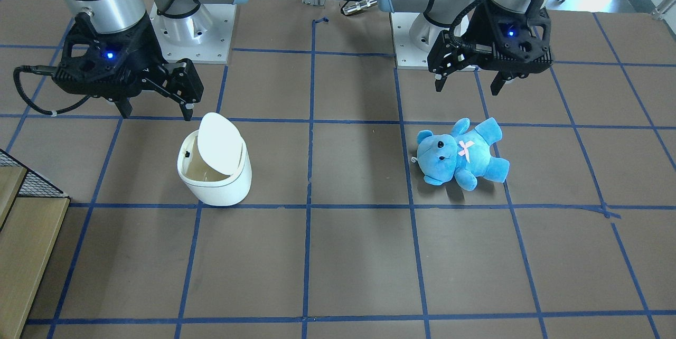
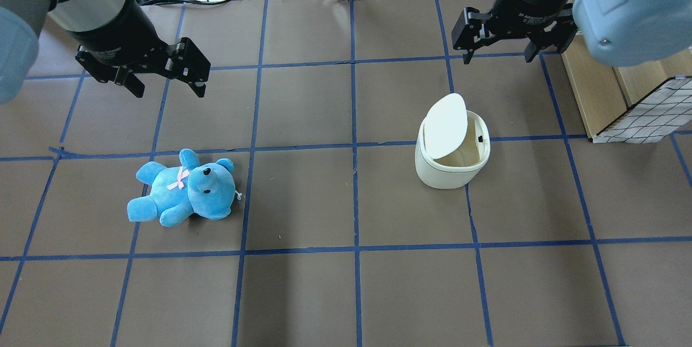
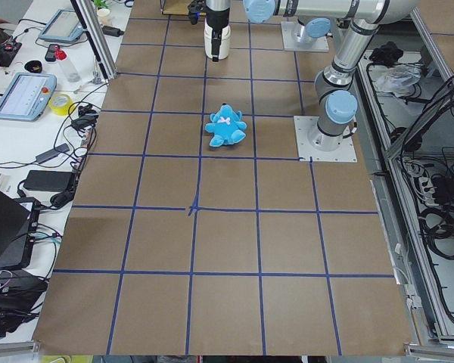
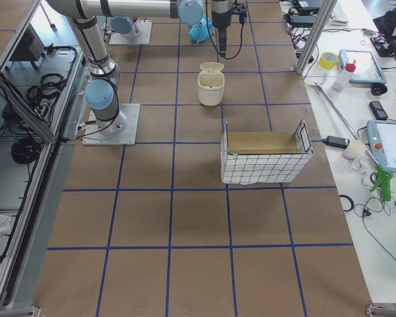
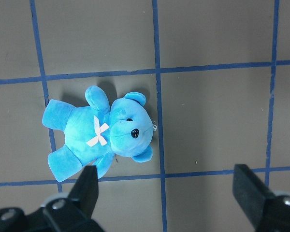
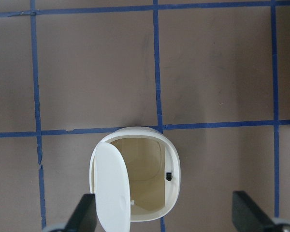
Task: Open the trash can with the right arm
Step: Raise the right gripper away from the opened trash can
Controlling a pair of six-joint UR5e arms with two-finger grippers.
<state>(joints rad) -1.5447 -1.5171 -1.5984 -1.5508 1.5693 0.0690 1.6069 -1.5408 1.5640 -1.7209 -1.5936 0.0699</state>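
Observation:
The small white trash can stands on the table with its flat lid tipped up, so the cream inside shows. It also shows in the front view, the right wrist view and the right side view. My right gripper is open and empty. It hangs above the table just behind the can and does not touch it; it also shows in the front view. My left gripper is open and empty, above and behind a blue teddy bear.
The teddy bear lies on its back on the left half of the table. A wire-mesh basket with a wooden bottom stands at the table's right end, near the right arm. Blue tape lines grid the brown tabletop.

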